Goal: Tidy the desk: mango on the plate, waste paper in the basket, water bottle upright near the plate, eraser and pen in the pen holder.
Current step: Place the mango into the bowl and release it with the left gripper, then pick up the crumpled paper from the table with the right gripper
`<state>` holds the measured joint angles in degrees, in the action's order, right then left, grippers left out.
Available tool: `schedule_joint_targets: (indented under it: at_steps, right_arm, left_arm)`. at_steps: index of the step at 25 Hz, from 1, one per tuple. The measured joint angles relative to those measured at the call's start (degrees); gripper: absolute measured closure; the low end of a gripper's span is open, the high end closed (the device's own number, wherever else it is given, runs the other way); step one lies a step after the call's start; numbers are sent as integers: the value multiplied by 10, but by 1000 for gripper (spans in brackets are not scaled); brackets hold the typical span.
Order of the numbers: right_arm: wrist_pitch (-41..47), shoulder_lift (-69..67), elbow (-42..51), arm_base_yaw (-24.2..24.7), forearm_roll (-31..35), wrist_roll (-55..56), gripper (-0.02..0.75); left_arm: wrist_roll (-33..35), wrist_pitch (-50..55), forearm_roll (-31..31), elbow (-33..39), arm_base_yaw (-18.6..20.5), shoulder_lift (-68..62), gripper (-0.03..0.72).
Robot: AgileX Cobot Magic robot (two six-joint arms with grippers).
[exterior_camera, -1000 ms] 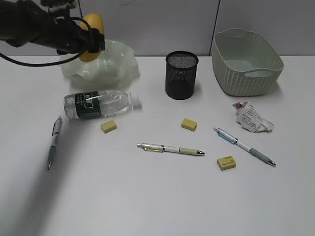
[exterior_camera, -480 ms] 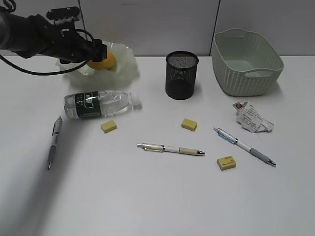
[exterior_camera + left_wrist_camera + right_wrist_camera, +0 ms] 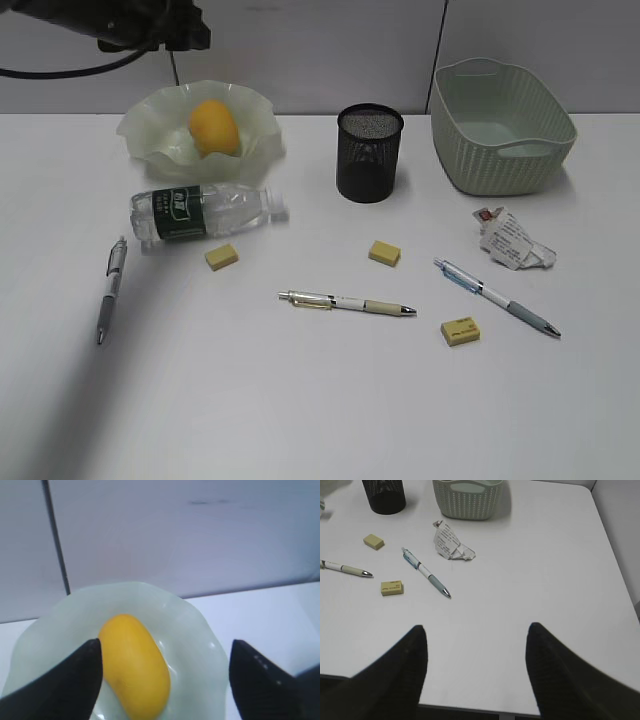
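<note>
The yellow-orange mango (image 3: 213,128) (image 3: 135,665) lies in the wavy-rimmed green plate (image 3: 150,135) (image 3: 200,630). My left gripper (image 3: 190,35) (image 3: 165,642) hangs open above it, holding nothing. The water bottle (image 3: 205,212) lies on its side in front of the plate. Three yellow erasers (image 3: 221,257) (image 3: 384,252) (image 3: 460,330) and three pens (image 3: 108,290) (image 3: 345,302) (image 3: 495,297) are scattered on the desk. The waste paper (image 3: 512,240) (image 3: 451,545) sits in front of the basket (image 3: 500,125) (image 3: 467,500). The black mesh pen holder (image 3: 369,152) (image 3: 384,497) stands upright. My right gripper (image 3: 476,626) is open over the desk's near right edge.
A grey wall panel runs behind the desk (image 3: 320,400). In the right wrist view the desk's front edge (image 3: 470,707) lies just under the fingers and its right edge (image 3: 620,580) is close by.
The left gripper carried the mango down into the plate, let it go and rose up and back. The mango now rests in the plate. The right arm has stayed still.
</note>
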<state>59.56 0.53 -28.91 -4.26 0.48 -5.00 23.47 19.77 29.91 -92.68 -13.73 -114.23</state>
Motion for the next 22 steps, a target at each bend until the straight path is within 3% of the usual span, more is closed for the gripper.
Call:
schedule_joint_targets:
  at_steps: [11, 14, 19, 22]
  right_arm:
    - [0, 0, 0, 0, 0, 0, 243]
    - [0, 0, 0, 0, 0, 0, 243]
    - [0, 0, 0, 0, 0, 0, 243]
    - [0, 0, 0, 0, 0, 0, 243]
  left_arm:
    - [-14, 416, -69, -1, -1, 71, 145]
    - [-51, 479, -115, -2, -1, 72, 146]
    - [-119, 497, -203, 2, -1, 75, 157]
    - [-136, 497, -210, 18, -1, 95, 183]
